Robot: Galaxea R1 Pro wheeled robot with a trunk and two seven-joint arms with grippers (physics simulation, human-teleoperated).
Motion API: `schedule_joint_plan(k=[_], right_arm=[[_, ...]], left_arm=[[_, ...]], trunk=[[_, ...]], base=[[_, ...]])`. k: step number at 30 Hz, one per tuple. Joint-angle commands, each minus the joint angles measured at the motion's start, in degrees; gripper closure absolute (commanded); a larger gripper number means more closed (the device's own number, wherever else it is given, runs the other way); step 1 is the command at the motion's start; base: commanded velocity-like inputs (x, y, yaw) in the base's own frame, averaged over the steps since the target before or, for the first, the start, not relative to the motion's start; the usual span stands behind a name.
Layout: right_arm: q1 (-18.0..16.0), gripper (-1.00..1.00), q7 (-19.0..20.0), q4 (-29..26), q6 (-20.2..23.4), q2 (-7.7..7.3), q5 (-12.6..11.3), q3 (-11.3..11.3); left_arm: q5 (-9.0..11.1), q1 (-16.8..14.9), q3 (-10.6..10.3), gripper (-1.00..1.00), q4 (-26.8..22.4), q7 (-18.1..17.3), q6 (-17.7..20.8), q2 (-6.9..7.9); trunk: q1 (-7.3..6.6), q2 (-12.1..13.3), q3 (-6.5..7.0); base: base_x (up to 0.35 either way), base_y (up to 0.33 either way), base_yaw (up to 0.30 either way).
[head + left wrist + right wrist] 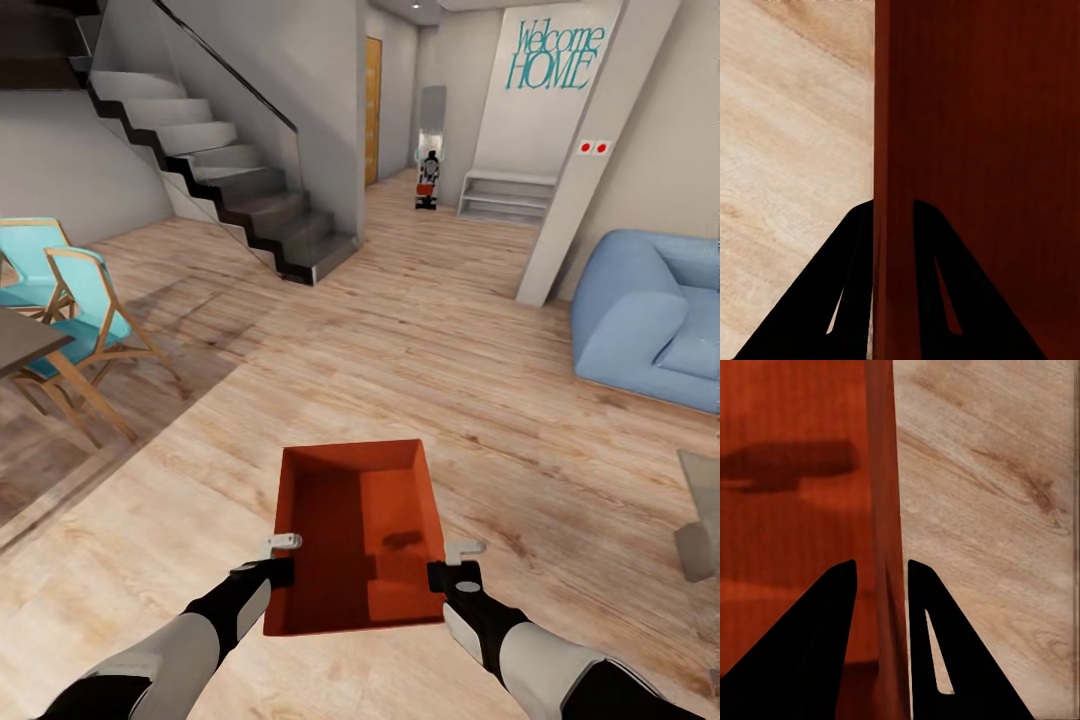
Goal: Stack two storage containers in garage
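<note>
Orange-red storage container [358,535], open-top, carried low before the trunk over the wood-plank floor [420,340] of the living room. Left gripper [268,572] and right gripper [452,574] each clamp a side wall, one finger inside, one outside. Staircase [220,170], blue sofa [650,320] and turquoise chairs [75,310] stand well apart, with broad bare planks between.

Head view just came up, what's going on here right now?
The robot is holding one orange bin out in front of it with both arms. The left gripper clamps the bin's left wall and the right gripper the right wall; each wrist view shows a finger on either side of a wall. The bin looks empty and sits above the wood floor of the living room, with the stairs ahead on the left and the blue sofa on the right. No garage is in sight.
</note>
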Motion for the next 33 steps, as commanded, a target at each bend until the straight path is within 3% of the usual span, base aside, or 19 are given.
schedule_joint_plan(k=[1,9,18,33], right_arm=[[-0.07,1.00,-0.32,0.01,-0.38,-0.22,-0.23,-1.90],[-0.07,1.00,-0.34,0.01,-0.38,-0.22,-0.23,-1.90],[-0.07,1.00,-0.38,0.01,-0.36,-0.22,-0.23,-1.90],[-0.07,1.00,-0.41,0.01,-0.29,-0.22,-0.23,-1.90]], left_arm=[[-0.33,0.04,-1.03,1.00,-0.05,0.67,0.15,0.43],[-0.33,0.04,-1.03,1.00,0.60,0.67,-0.38,0.43],[-0.33,0.04,-1.03,1.00,0.62,0.67,-0.34,0.43],[-0.33,0.04,-1.03,1.00,0.62,0.67,-0.33,0.39]], trunk=[[0.00,-0.03,-0.04],[0.00,-0.03,-0.04],[0.00,-0.03,-0.04],[0.00,-0.03,-0.04]], base=[[0.000,-0.256,0.000],[0.000,-0.223,0.000],[0.000,-0.028,-0.016],[0.000,0.000,-0.229]])
